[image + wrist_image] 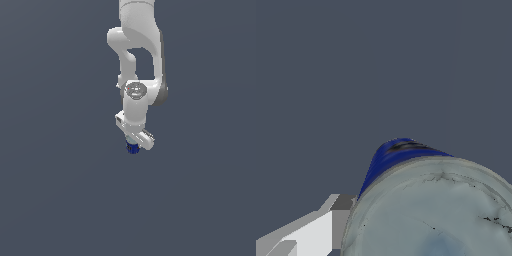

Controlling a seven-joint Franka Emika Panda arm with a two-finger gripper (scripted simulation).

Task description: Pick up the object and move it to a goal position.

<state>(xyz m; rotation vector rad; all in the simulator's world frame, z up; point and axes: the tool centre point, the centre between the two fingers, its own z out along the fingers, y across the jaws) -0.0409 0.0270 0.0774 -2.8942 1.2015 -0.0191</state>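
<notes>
Background: a plain dark grey-blue surface (50, 190) fills the exterior view on every side of me; I see no mark on it.
My arm: my white arm (137, 55) comes down from the top of the exterior view, near its middle, and my wrist points downward.
My gripper: my gripper (134, 146) hangs at the low end of the arm. In the wrist view one white and grey finger (316, 230) lies just beside the can's wall; the other finger is hidden behind the can.
Can: the small blue can (133, 148) sits right under my gripper, between the fingers. In the wrist view the can (426, 210) is very close to the camera, showing its pale grey end and its blue wall with a dark patch.
Grip: my fingers are clamped on the can.
</notes>
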